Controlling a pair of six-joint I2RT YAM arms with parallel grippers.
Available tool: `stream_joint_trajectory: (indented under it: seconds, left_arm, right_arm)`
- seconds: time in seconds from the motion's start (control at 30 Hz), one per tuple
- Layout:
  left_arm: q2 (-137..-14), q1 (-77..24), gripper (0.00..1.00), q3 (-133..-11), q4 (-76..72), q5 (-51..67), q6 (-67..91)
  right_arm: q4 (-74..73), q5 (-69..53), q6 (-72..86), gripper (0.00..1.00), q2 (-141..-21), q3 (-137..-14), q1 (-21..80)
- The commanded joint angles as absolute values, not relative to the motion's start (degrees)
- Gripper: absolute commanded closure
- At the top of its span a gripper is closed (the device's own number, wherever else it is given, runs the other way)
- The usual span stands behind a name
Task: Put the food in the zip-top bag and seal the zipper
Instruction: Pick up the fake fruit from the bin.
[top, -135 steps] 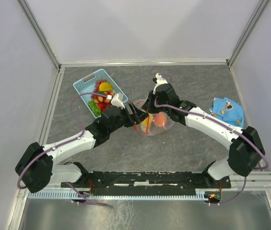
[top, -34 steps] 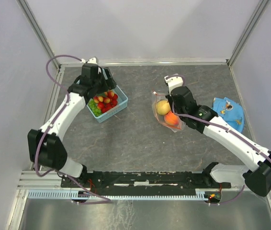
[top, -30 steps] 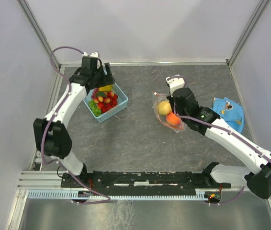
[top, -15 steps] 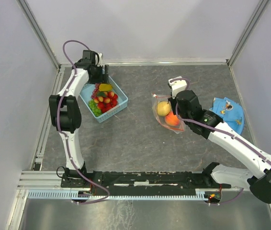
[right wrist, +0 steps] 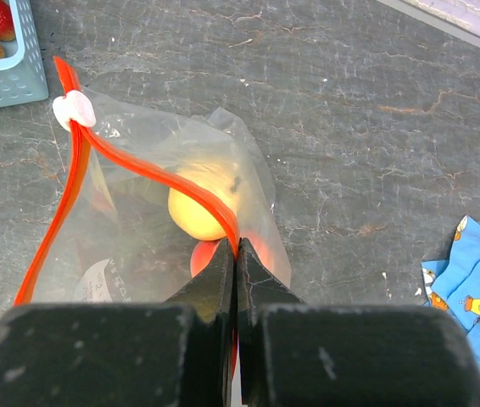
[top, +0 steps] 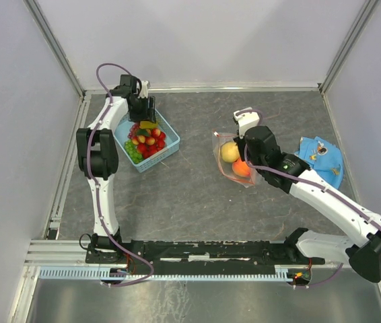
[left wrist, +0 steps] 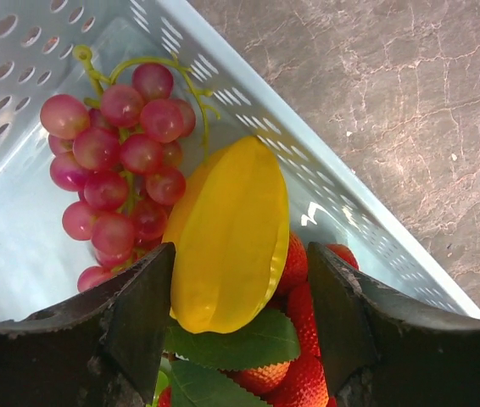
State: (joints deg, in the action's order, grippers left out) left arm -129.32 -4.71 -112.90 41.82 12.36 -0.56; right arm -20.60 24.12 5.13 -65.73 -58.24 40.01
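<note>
The left gripper (left wrist: pixel 238 267) is spread, with one finger on either side of the yellow fruit (left wrist: pixel 223 220) in the basket (left wrist: pixel 248 102). Grapes (left wrist: pixel 121 161) lie to its left. The fruit looks light, hard and slippery, so grip it across the broad middle. The right gripper (right wrist: pixel 236 250) is pressed together, pinching the zipper (right wrist: pixel 165 181) of the limp, crinkly bag (right wrist: pixel 130 263). The bag lies ahead of it on the worktop (right wrist: pixel 350 127), with bagged fruit (right wrist: pixel 198 208) inside.

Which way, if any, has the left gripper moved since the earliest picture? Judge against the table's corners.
Yes. The left gripper moved from mid-table toward the table's far-left corner, now over the basket.
</note>
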Motion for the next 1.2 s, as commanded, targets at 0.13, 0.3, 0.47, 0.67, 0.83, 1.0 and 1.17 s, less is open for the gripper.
stream_joint_trajectory:
  seconds: [0.13, 0.3, 0.47, 0.67, 0.83, 1.0, 1.17]
  left_arm:
    - [-132.4, -5.0, 0.30, -115.4, 41.7, 15.9, -2.3]
    - [-134.6, -4.9, 0.28, -115.4, 42.5, 14.4, -2.6]
    - [-135.9, -4.9, 0.28, -115.4, 43.4, 12.7, -1.6]
    - [-134.0, -4.9, 0.41, -115.3, 44.3, 10.8, -0.5]
    - [-128.9, -4.9, 0.53, -114.6, 43.8, 7.8, 1.1]
    - [-123.0, -4.9, 0.62, -110.1, 39.4, 6.0, 4.0]
    - [-117.3, -4.9, 0.67, -104.6, 35.0, 4.2, 7.1]
  right_arm:
    - [-17.6, 24.0, 5.7, 0.98, -66.4, -58.0, 39.8]
    - [-17.4, 23.9, 5.7, 0.98, -67.1, -58.1, 39.8]
    - [-17.4, 24.0, 5.7, 0.98, -66.7, -57.7, 39.8]
    - [-17.0, 23.6, 5.8, 0.98, -66.1, -57.3, 39.8]
    - [-16.8, 23.3, 6.0, 0.98, -66.2, -57.4, 39.7]
    - [-17.1, 22.9, 6.0, 0.98, -65.9, -57.6, 39.8]
    - [-16.7, 22.3, 6.5, 0.98, -65.5, -57.5, 39.8]
